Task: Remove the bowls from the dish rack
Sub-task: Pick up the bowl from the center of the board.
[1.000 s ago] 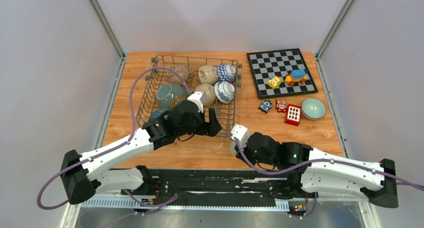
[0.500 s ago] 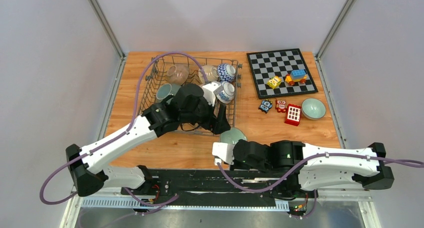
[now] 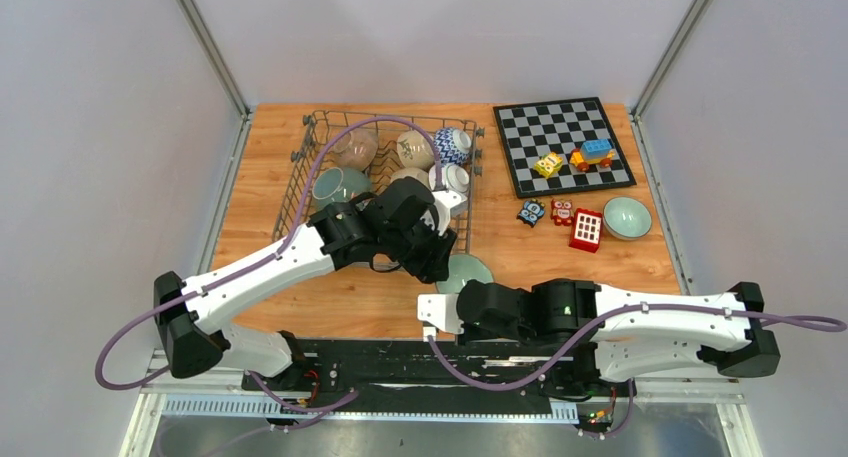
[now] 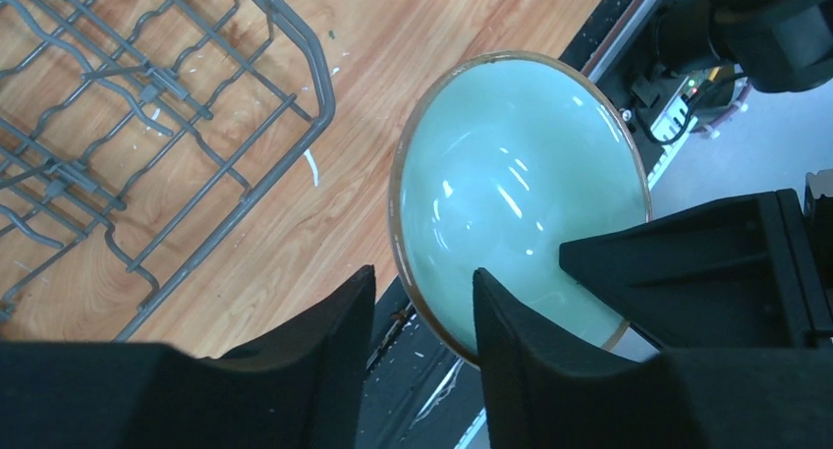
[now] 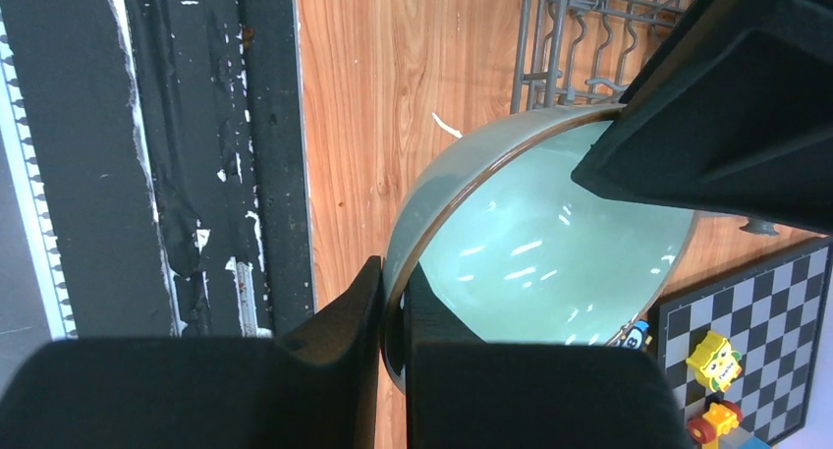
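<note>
I see right gripper point(image 5: 391, 272) pinched tight on green bowl point(image 5: 550, 243) rim, lower centre; left gripper point(image 4: 423, 272) spread apart, rim in gap, beside dish rack point(image 4: 316, 85).

The left arm point(image 3: 262, 275) is stretched forward and rightward. The left end effector point(image 4: 422, 280) is pointed downward with fingers parted, just beyond the right end effector point(image 5: 391, 268), which is clamped on the rim of a bowl point(image 5: 550, 252). The right arm point(image 3: 655, 322) is laid low, leftward.

Green bowl point(image 4: 511, 184) beside the dish rack point(image 4: 147, 125)
Its brown rim passes between the parted fingers point(image 4: 324, 346) of the left tool point(image 4: 424, 282), over the wooden surface point(image 4: 295, 233).
</note>
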